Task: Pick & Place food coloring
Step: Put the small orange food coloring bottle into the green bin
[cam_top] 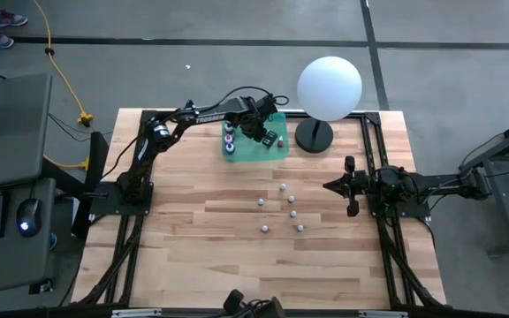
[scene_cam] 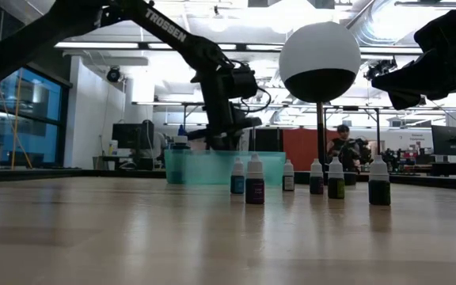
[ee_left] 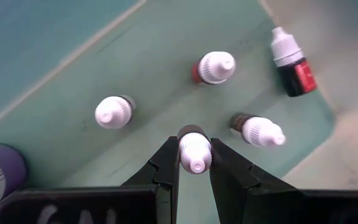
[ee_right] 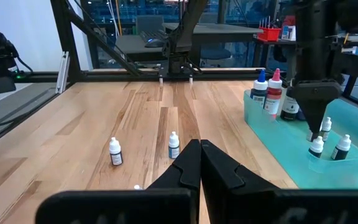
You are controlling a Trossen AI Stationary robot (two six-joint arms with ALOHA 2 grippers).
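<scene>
Six small white-capped food coloring bottles [cam_top: 283, 186] stand loose on the wooden table [cam_top: 193, 256] in the overhead view, clustered a little toward three o'clock of the table's centre and well apart from the teal tray [cam_top: 268, 152] up at twelve o'clock. We see the left gripper [ee_left: 194, 167] down inside that tray, its two dark fingers [ee_left: 166, 165] clamped on the white cap of one upright bottle [ee_left: 194, 151] (the grip is plain from the left wrist camera). Around that held bottle we count three more bottles standing on the tray floor and one red-labelled bottle [ee_left: 293, 63] lying on its side. A few larger bottles [ee_right: 272, 92] with blue and red tops stand along the tray's nine o'clock edge. Just at three o'clock of the tray is a big white sphere on a black base [cam_top: 329, 88]. The right gripper [ee_right: 200, 163] waits at the table's three o'clock side, fingers pressed together, holding nothing.
</scene>
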